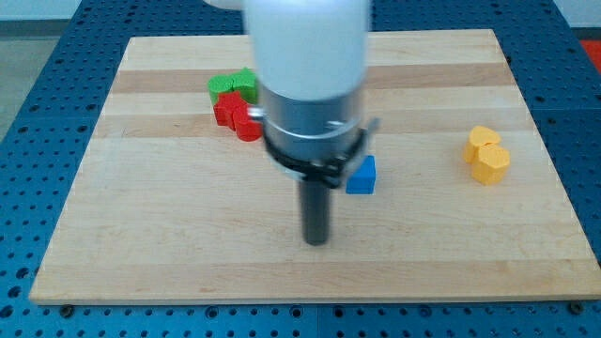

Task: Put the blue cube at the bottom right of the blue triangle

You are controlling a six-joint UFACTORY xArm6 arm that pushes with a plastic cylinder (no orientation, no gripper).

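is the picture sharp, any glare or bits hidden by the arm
Camera view: soft all over, so block edges are fuzzy; the white arm housing at the view's top is brightly lit, nearly washed out, and it hides part of the red blocks; my tip casts only a faint shadow, below-left of the blue block; the yellow blocks are unobstructed.
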